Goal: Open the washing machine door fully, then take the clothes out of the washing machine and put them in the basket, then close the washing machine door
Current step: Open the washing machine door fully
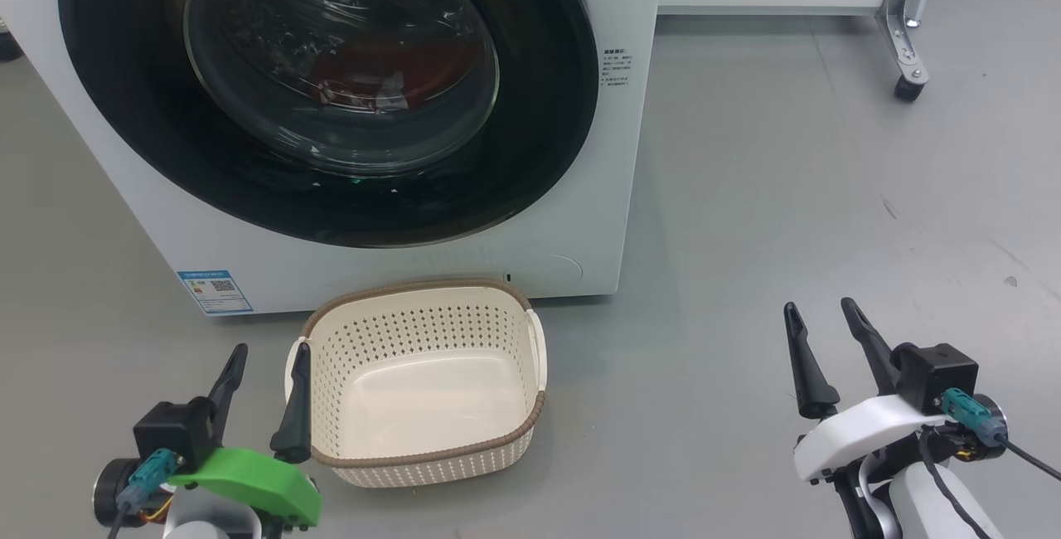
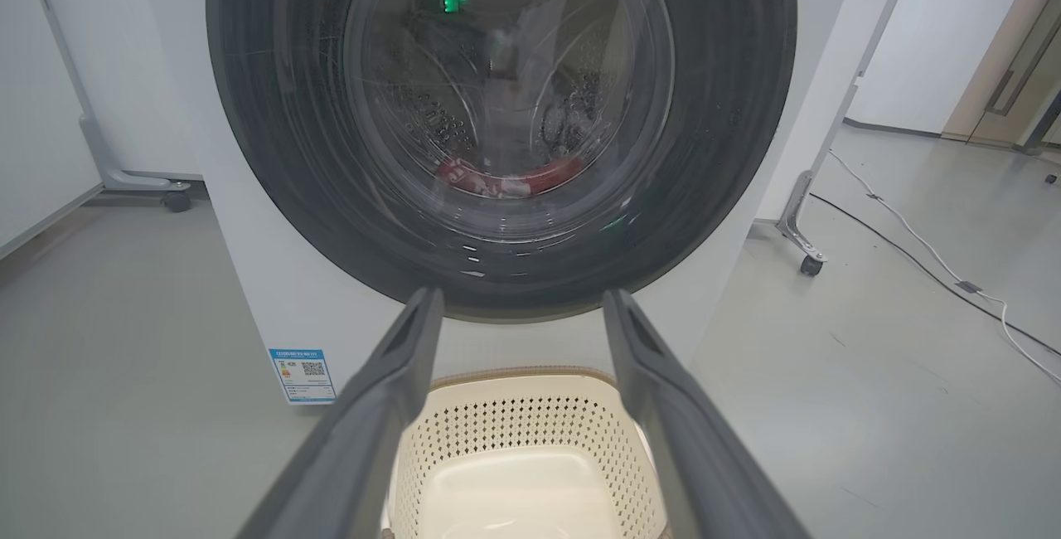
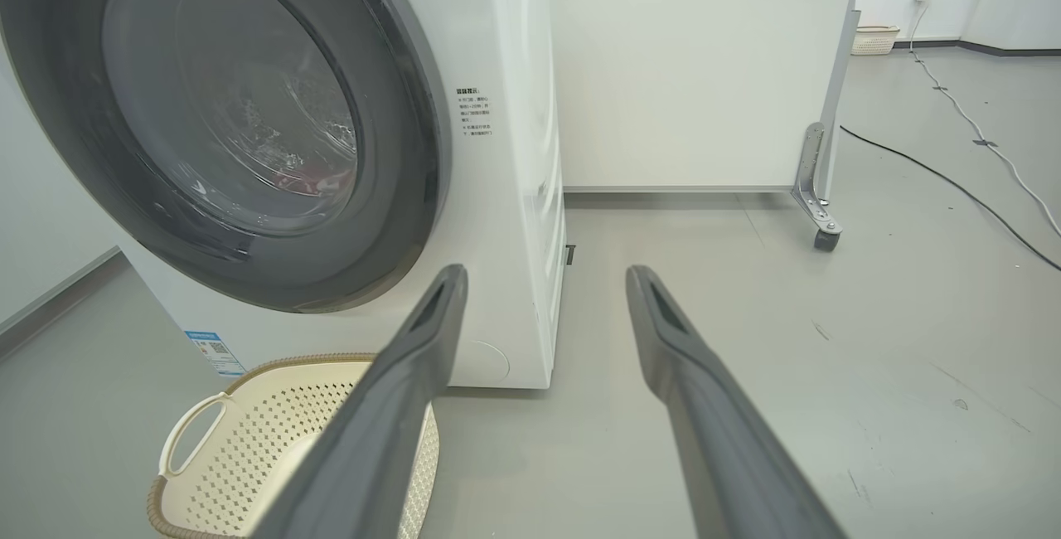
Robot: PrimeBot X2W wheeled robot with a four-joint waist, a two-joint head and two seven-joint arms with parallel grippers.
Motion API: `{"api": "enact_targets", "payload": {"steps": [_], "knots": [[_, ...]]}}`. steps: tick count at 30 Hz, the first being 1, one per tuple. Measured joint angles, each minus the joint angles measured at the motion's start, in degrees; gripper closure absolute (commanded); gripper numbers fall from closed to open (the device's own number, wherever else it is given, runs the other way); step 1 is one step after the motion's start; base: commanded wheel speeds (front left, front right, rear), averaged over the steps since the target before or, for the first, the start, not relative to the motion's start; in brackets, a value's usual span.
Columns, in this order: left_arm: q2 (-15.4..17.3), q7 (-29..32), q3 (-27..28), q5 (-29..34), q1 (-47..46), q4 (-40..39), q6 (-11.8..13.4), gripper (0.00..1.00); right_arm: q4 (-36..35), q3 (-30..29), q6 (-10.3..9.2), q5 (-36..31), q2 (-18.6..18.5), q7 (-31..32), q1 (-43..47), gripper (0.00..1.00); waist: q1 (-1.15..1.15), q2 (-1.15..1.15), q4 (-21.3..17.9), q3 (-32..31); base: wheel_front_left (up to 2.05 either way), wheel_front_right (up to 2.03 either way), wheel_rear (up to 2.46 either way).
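Note:
The white washing machine [image 1: 572, 216] stands ahead with its round black door [image 1: 547, 108] shut. Through the door's glass bowl I see red clothes [image 1: 390, 70] low in the drum, also red clothes [image 2: 506, 181] in the left wrist view. The cream basket [image 1: 419, 386] sits empty on the floor right before the machine. My left gripper [image 1: 267, 355] is open at the basket's left handle. My right gripper [image 1: 821, 313] is open, well to the right of the basket over bare floor. The door [image 3: 398, 91] and basket [image 3: 249, 439] lie left of the right gripper's fingers.
Grey floor [image 1: 787, 216] spreads to the right of the machine. A white panel on a castor leg [image 1: 908, 66] stands at the back right. Cables [image 2: 928, 249] run across the floor farther right. A blue label [image 1: 214, 292] marks the machine's lower left front.

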Motion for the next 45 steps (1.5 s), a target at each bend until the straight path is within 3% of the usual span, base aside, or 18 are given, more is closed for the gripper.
{"api": "enact_targets", "payload": {"steps": [1,2,3,20,29,35,45], "knots": [[-0.03,0.0,0.01,0.0,-0.11,0.03,0.0,0.0,0.22,0.0,0.0,-0.01,0.0,-0.01,0.0,0.55,0.0,0.0,0.02,0.02,0.0,0.0,0.0],[-0.03,0.0,0.01,0.0,-0.11,0.03,0.0,0.0,0.22,0.0,0.0,-0.01,0.0,-0.01,0.0,0.65,0.0,0.0,0.02,0.02,0.0,0.0,0.0],[-0.08,0.0,0.04,0.01,-0.25,0.05,0.0,0.0,0.73,0.01,0.0,-0.08,0.0,0.0,0.01,1.0,0.0,0.0,0.06,0.06,0.0,0.0,0.0],[-0.47,0.0,0.18,0.13,-0.52,0.52,-0.01,0.0,3.3,1.19,0.08,-1.05,-0.23,-0.01,-0.19,1.0,0.0,0.0,0.68,0.94,0.0,0.0,0.0],[-0.6,0.0,0.63,1.02,-2.55,-0.2,-0.01,0.0,4.02,-0.56,0.58,5.2,0.9,0.01,-3.58,1.0,0.0,0.0,1.51,2.91,0.0,0.0,0.0],[-0.68,0.0,1.08,1.02,-3.17,-1.14,-0.01,0.0,3.93,-2.52,0.58,14.6,2.03,1.59,-7.27,1.0,0.0,0.0,1.84,5.09,0.0,0.0,0.0],[-1.82,-0.15,0.69,1.75,-6.67,-3.02,-0.07,0.0,1.99,-7.78,0.58,39.58,2.3,9.58,-16.17,1.0,0.0,0.0,2.91,9.99,0.0,0.0,0.0]]}}
